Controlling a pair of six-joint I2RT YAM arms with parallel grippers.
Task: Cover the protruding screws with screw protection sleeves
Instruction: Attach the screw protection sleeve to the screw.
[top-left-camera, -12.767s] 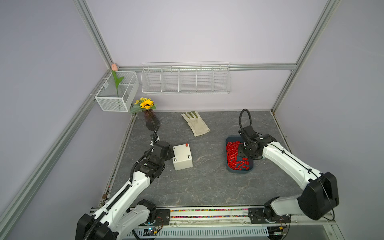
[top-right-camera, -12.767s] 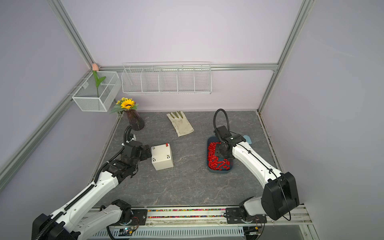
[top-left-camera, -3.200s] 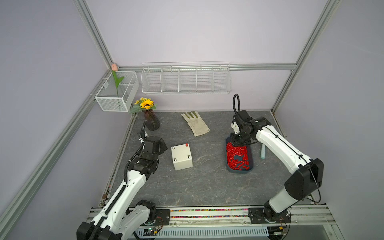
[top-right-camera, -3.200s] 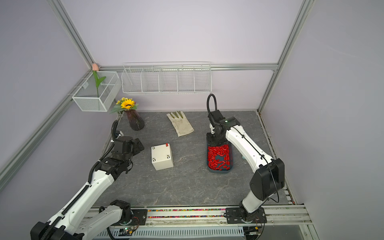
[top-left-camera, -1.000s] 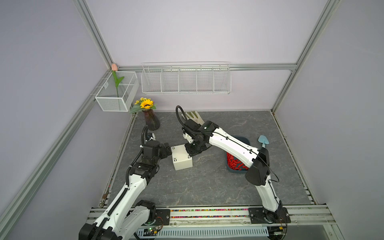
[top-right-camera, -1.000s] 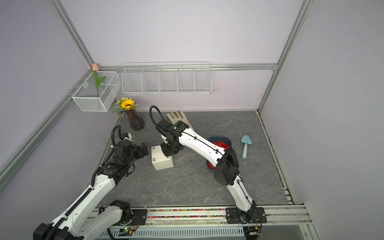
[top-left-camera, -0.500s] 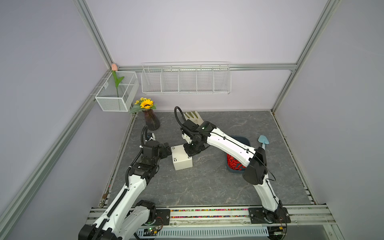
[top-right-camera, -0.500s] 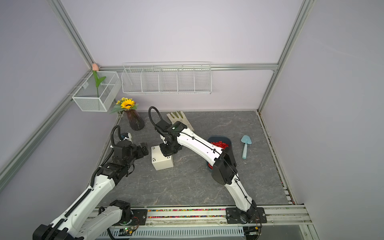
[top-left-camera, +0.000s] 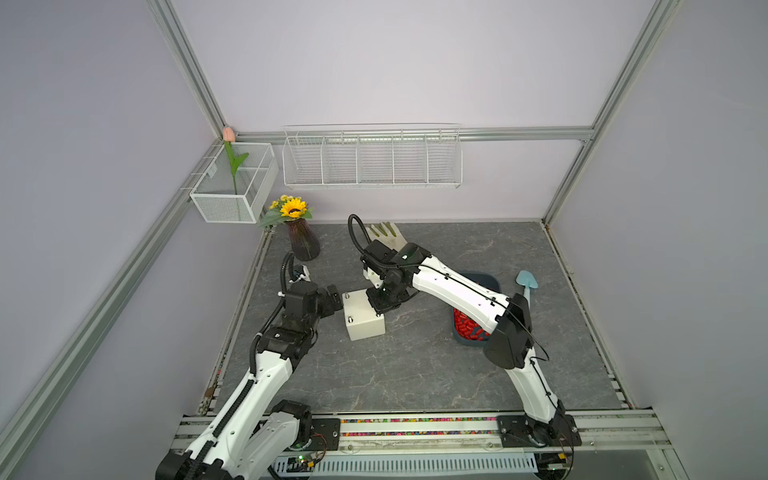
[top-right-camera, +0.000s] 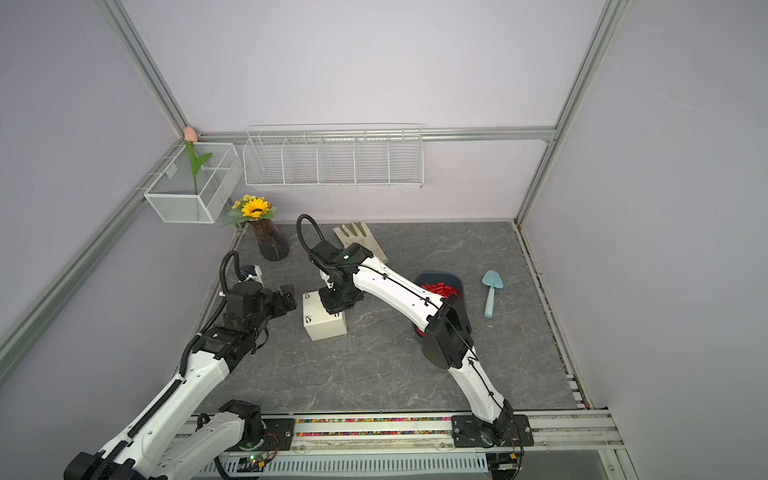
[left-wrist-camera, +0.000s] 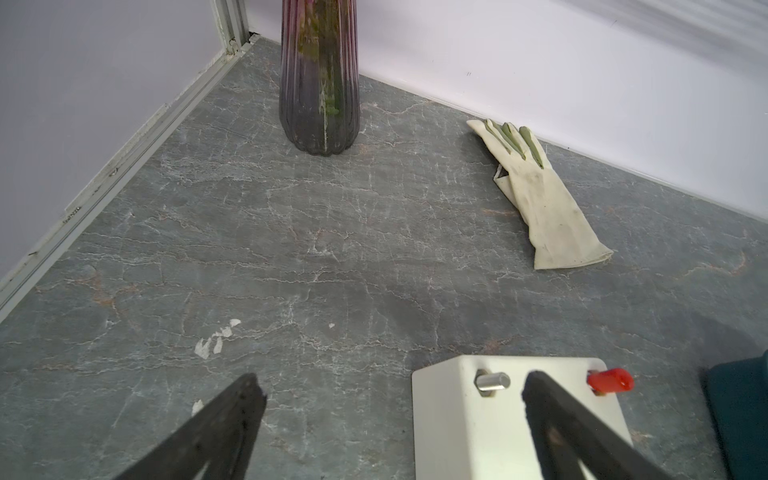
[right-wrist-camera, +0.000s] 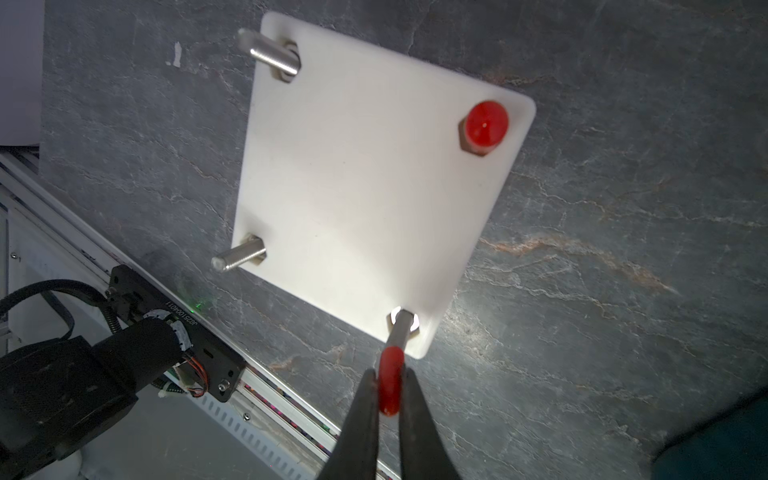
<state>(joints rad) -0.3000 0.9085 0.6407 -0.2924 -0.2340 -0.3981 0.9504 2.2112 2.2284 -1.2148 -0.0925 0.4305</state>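
While the right gripper (right-wrist-camera: 390, 374), now off the tray (top-right-camera: 436, 276) and over the white box (right-wrist-camera: 365, 187), is clamping a red sleeve (right-wrist-camera: 390, 388) whose mouth is meeting the bare screw (right-wrist-camera: 401, 332) just past its tips, likely the second one going on, the left gripper (left-wrist-camera: 392, 380) is idling wide open

Four silver screws (right-wrist-camera: 239, 259) stand at the top corners of the white box (right-wrist-camera: 365, 187): one wears a red sleeve (right-wrist-camera: 484, 124), two are bare. The right gripper (right-wrist-camera: 389, 376) pinches a second sleeve (right-wrist-camera: 390, 357) at the tip of the fourth screw (right-wrist-camera: 401, 332). More sleeves (top-right-camera: 436, 288) lie in the tray (top-right-camera: 436, 275) at the right.
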